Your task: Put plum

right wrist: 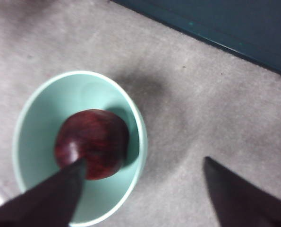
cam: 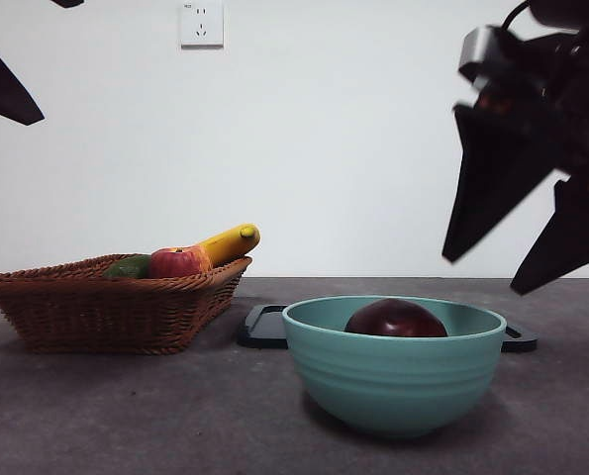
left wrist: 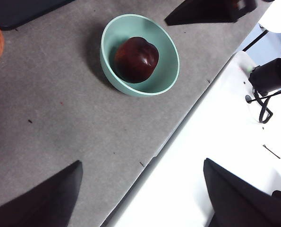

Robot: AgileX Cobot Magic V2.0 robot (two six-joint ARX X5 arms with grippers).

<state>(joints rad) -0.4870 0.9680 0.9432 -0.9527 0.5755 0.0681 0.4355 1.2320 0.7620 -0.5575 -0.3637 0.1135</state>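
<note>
The dark maroon plum (cam: 396,319) lies inside the pale green bowl (cam: 393,381) at the table's front centre. From the left wrist view the plum (left wrist: 136,58) sits alone in the bowl (left wrist: 165,75). My right gripper (cam: 517,252) hangs open above and to the right of the bowl, holding nothing; its own camera looks down on the plum (right wrist: 92,143) in the bowl (right wrist: 34,113). High at the left side my left gripper (left wrist: 142,194) is open and empty, far from the bowl.
A wicker basket (cam: 96,307) at the left holds a red apple (cam: 178,262), a banana (cam: 230,241) and a green fruit (cam: 128,266). A flat black tray (cam: 264,327) lies behind the bowl. The table's edge runs close to the bowl in the left wrist view.
</note>
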